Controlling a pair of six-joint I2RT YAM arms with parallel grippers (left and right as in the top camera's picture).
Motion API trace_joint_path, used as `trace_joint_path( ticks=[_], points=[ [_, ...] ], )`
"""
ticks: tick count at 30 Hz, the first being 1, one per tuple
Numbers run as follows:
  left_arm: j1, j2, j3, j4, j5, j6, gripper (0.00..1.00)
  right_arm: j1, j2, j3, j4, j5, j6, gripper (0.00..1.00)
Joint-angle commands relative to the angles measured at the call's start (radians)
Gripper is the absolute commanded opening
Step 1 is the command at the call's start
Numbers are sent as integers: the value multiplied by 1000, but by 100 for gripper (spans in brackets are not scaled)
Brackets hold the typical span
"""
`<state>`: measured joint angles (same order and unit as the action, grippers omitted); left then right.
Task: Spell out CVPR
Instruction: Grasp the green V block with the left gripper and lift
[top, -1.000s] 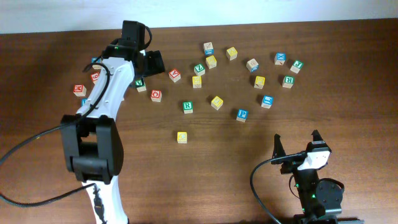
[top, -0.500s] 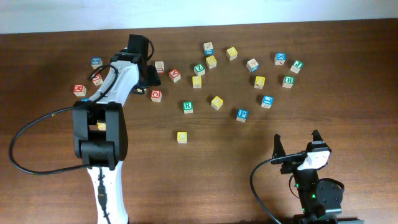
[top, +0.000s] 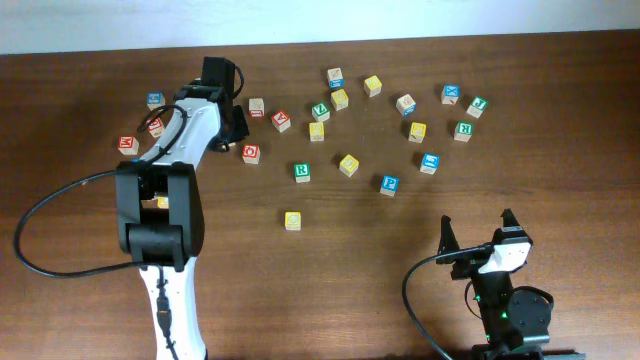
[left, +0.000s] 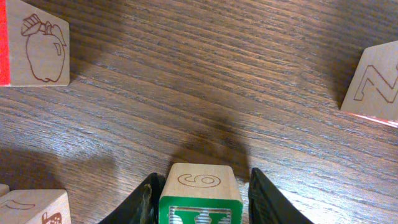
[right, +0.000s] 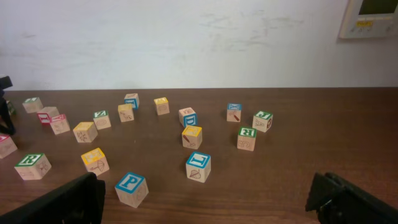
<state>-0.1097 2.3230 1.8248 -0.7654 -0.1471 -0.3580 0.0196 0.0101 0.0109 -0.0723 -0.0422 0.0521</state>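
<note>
My left gripper (top: 231, 133) is down at the table's back left, shut on the green V cube (left: 199, 194). The cube rests on the wood with a black finger against each side (left: 200, 202). From overhead the arm hides most of that cube. The yellow C cube (top: 292, 220) lies alone toward the front middle. The green R cube (top: 301, 172) and the blue P cube (top: 389, 184) lie behind it. In the right wrist view, the P cube (right: 130, 188) is near and the R cube (right: 31, 166) is at the far left. My right gripper (top: 478, 232) (right: 205, 198) stands open and holds nothing at the front right.
Red-lettered cubes (top: 250, 153) (top: 281, 121) lie close to the left gripper. An apple-engraved cube (left: 37, 46) and another cube (left: 376, 87) flank it in the wrist view. Several more letter cubes are scattered across the back, among them a second green R (top: 463, 130).
The left arm dropped onto the V cube and its jaws narrowed from wide open to the cube's sides. The right arm has not moved.
</note>
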Motion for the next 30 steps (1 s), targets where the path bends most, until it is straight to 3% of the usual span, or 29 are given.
trace_joint_path(
  ticks=[1,8,15,19,24,30],
  points=[
    [4,18,1,10,-11,4,33,-8,-6,-5,-5,2,0,98],
    [4,18,3,6,-7,4,22,-8,-6,-5,-5,2,0,98],
    [4,-17,154,-156,3,4,23,-8,-6,-5,-5,2,0,98],
    [4,-136,179,-258,289,5,24,-8,-6,-5,-5,2,0,98],
    [-2,-163,179,-436,605,5,25,-8,-6,-5,-5,2,0,98],
    [-139,-163,179,-673,652,88,25,-8,-6,-5,-5,2,0,98]
  ],
)
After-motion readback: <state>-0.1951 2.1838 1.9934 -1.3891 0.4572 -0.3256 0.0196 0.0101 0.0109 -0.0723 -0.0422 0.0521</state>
